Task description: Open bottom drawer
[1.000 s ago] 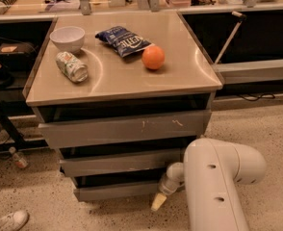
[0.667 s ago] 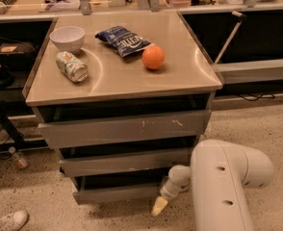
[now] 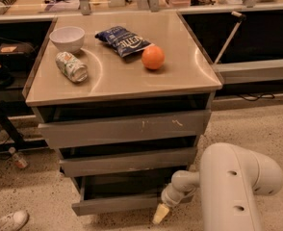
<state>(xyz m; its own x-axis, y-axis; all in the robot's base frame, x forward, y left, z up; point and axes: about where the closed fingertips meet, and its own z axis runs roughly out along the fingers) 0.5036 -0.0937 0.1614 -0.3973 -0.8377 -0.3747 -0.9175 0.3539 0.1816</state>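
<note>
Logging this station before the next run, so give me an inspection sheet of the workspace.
Surface: steel cabinet top, holding four items.
Job's things: bottom drawer, partly pulled out.
Clutter: white bowl, can on its side, chip bag, orange.
Grippers: gripper, low at the bottom drawer's right end.
Cables: black cable on the floor, right.
Surroundings: shoe and bottle on the floor, left.

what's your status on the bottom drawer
Gripper low at right end of bottom drawer front. Drawer partly out, dark interior showing. Shoe on floor far left, apart from drawer.
</note>
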